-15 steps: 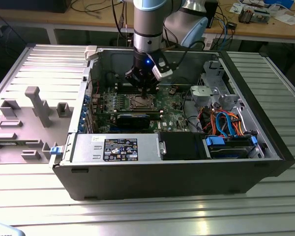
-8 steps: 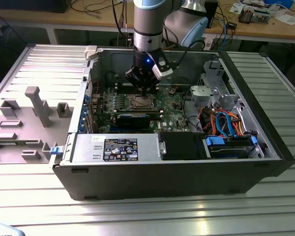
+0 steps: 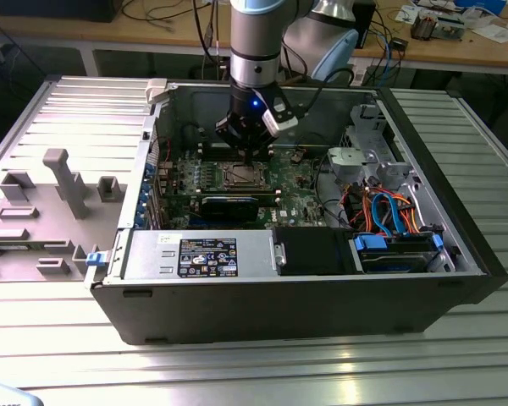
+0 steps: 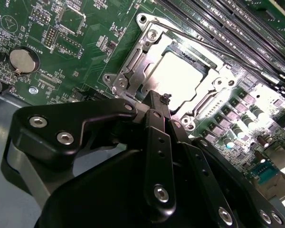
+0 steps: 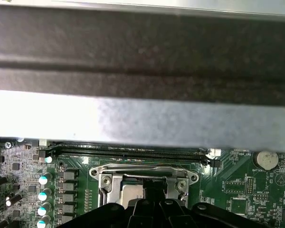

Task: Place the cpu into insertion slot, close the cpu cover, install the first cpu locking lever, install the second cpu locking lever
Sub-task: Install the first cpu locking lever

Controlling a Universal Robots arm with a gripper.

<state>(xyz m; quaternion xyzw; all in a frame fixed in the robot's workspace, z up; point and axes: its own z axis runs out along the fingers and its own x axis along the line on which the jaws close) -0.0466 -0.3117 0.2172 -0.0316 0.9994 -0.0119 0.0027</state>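
Cpu (image 4: pixel 183 78) sits in the insertion slot (image 4: pixel 133 61) (cover down) just beyond the closed, empty hand (image 4: pixel 162 102).

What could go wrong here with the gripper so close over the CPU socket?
The gripper sits right at the edge of the cpu cover, which is down over the cpu. A sideways slip could scrape the green board beside the insertion slot. The thin locking lever runs close to the memory slots, so a push there could knock them.
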